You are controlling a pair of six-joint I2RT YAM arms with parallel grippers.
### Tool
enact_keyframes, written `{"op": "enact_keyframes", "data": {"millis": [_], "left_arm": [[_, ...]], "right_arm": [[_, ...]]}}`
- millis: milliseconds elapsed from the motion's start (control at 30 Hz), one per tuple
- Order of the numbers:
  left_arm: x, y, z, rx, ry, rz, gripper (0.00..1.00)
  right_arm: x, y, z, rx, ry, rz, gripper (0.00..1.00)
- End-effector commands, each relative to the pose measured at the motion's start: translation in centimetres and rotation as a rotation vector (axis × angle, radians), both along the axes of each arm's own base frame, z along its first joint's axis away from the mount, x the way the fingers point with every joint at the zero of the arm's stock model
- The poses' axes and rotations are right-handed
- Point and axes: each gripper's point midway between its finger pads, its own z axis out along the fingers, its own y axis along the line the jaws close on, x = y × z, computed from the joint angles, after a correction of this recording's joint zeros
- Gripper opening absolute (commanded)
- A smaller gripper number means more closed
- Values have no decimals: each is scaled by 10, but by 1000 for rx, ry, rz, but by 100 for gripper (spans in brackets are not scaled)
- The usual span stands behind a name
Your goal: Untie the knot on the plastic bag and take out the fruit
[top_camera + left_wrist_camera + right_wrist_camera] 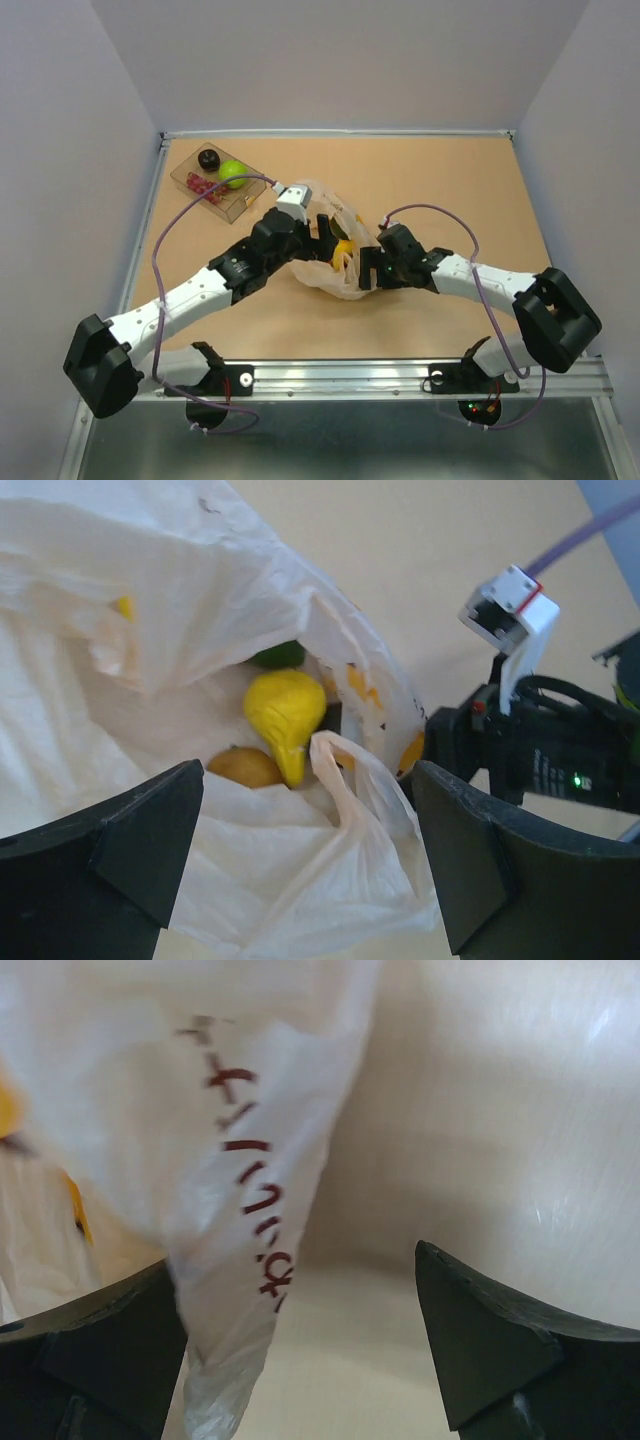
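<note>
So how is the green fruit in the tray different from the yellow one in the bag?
The green fruit is round; the yellow one tapers to a point. The green fruit lies in the tray; the yellow one is inside the bag. Both are small fruits.

plastic bag (150,590): translucent cream-white, orange-yellow print, dark red lettering
fruit (285,715): yellow, ochre, dark green
table (440,190): plain tan brown

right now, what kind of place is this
Probably a robot lab test cell: a table boxed in by plain grey walls, a left arm and right arm bolted to a metal rail at its near edge, and toy fruit in a bag.
</note>
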Motion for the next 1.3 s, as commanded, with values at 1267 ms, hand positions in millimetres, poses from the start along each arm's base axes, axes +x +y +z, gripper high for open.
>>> {"op": "enact_keyframes", "data": {"millis": [1267], "left_arm": [[53,-69,-140,127,348,313,84]], "right_arm": [[-36,-27,-25,-14,51,-73,90]]}}
